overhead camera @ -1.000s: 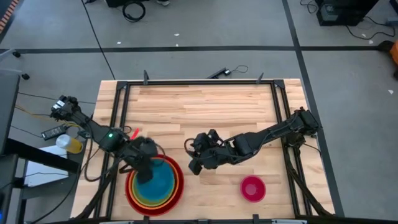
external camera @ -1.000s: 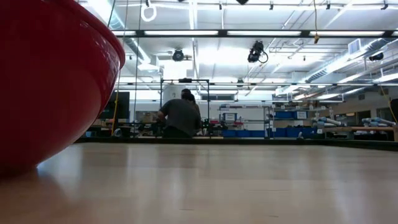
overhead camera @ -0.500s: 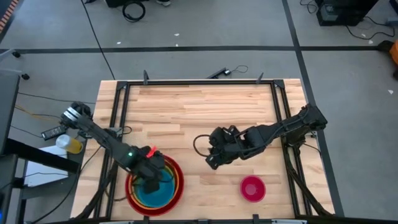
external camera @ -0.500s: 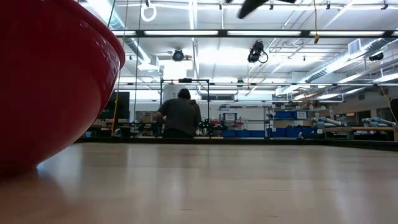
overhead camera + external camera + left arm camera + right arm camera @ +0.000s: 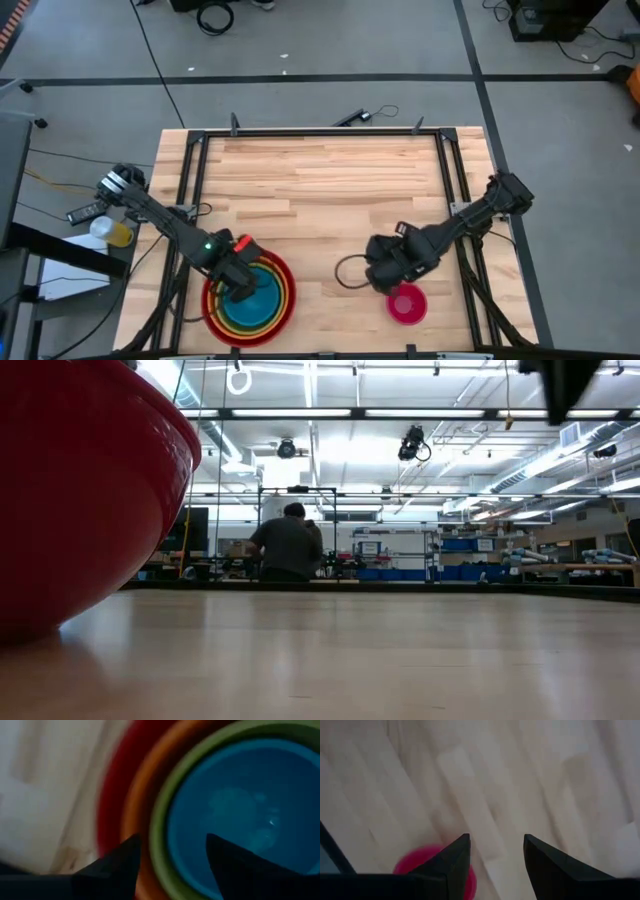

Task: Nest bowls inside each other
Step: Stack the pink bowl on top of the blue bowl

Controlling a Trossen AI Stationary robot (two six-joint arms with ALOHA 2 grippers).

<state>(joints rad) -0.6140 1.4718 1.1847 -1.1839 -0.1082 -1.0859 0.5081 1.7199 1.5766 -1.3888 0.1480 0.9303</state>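
Four bowls sit nested near the table's front left: red [image 5: 287,300] outermost, then orange [image 5: 134,800], olive green [image 5: 159,820] and blue [image 5: 256,303] innermost. My left gripper [image 5: 240,287] points down over the stack's left side and is open [image 5: 172,840]. One finger stands over the blue bowl [image 5: 250,805], the other over the orange rim. The small pink bowl [image 5: 406,304] stands alone on the wood at the front right. My right gripper [image 5: 385,278] hangs open [image 5: 496,837] just left of it, above bare table, with the pink bowl [image 5: 417,860] beside one finger.
Dark frame rails [image 5: 195,180] run along the table's left, right and far sides. The far half of the wooden top [image 5: 320,180] is bare. In the low view the red bowl [image 5: 80,480] fills the left; a person [image 5: 290,548] sits far behind the table.
My left gripper has sunk a little over the stack, and the blue bowl now sits level inside the green one. My right gripper has swung from the table's middle toward the right and near edge, ending beside the pink bowl and tipping to point down.
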